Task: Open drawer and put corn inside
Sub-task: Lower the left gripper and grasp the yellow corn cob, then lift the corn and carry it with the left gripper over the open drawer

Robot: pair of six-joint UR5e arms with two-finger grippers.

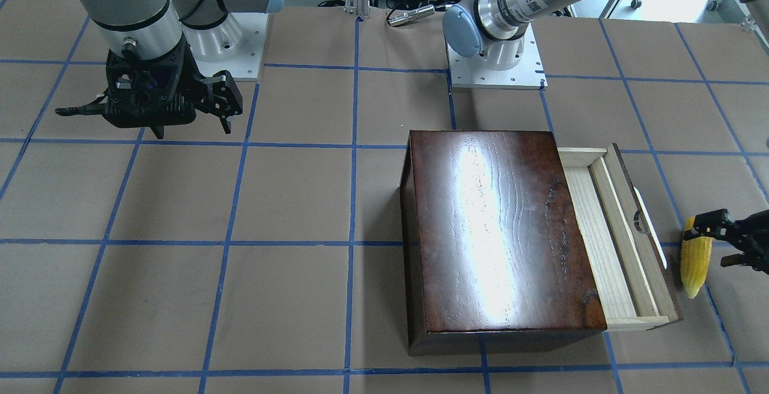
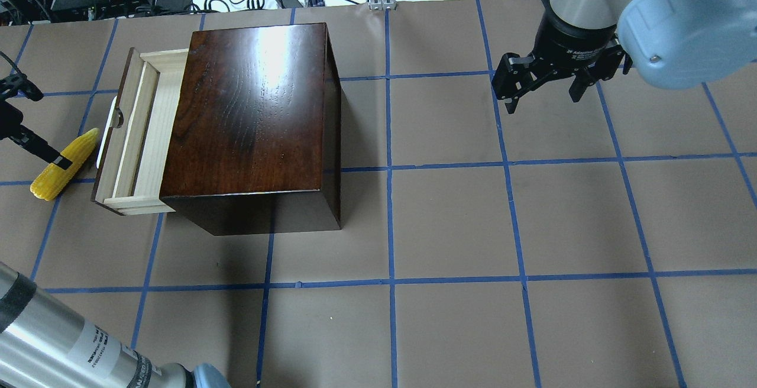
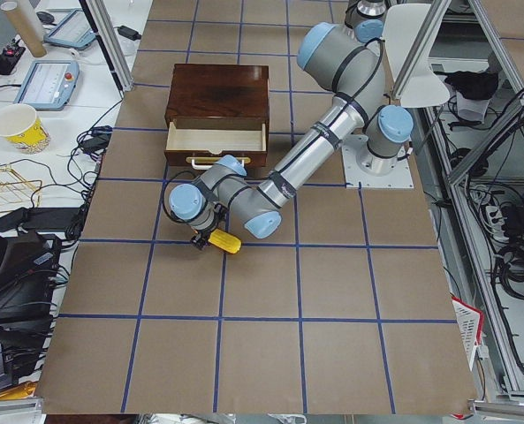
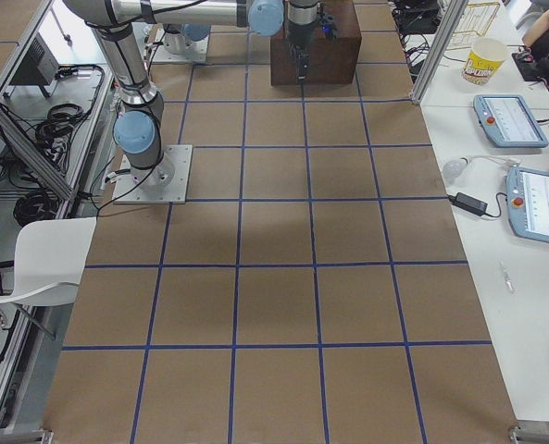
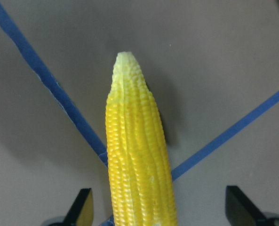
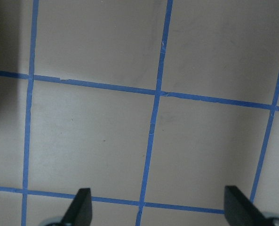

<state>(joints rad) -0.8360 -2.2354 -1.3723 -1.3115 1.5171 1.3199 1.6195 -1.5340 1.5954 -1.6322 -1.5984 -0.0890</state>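
The corn (image 1: 696,265) lies near the bench's left end, just outside the open drawer (image 1: 607,232), its long axis roughly parallel to the drawer front. The left gripper (image 5: 160,207) straddles it, fingers spread with no grip on it. Only the left wrist view shows those gaps. The right gripper (image 2: 544,89), spread and empty, is well apart
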